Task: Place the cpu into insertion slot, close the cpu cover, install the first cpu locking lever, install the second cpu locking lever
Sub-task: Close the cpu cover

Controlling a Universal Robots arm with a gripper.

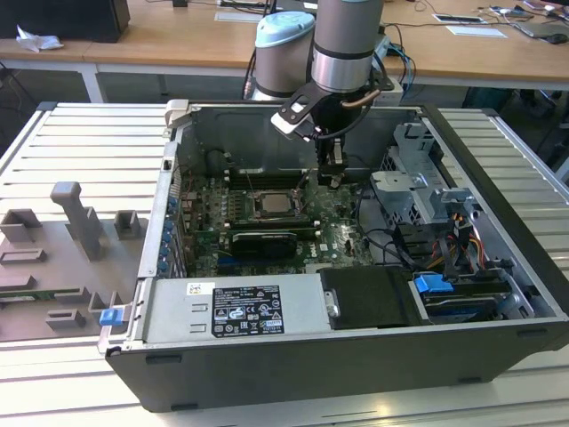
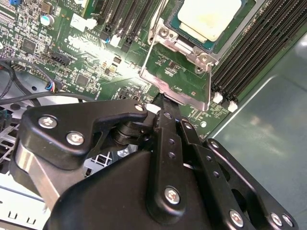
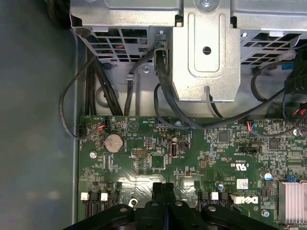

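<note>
The cpu (image 2: 208, 17), a pale metal-topped square, lies in the insertion slot (image 2: 165, 33) on the green board; in the exterior view the cpu (image 1: 269, 205) is mid-board. The cpu cover (image 2: 178, 94), a silver frame with an open window, stands tilted up from the slot's edge, and the board shows through it. My gripper (image 2: 163, 101) is shut, its black fingertips right at the cover's free edge; I cannot tell if they touch it. In the first wrist view the gripper (image 3: 163, 188) shows its fingers pressed together over the board. In the exterior view the gripper (image 1: 331, 178) hangs just right of the slot.
Long black memory slots (image 2: 254, 52) flank the socket. A black expansion card (image 1: 262, 240) and a grey power supply (image 1: 231, 311) lie nearer the camera. The drive cage (image 1: 418, 187) and cables (image 3: 163, 96) crowd the exterior view's right. The case wall (image 1: 258, 133) stands behind.
</note>
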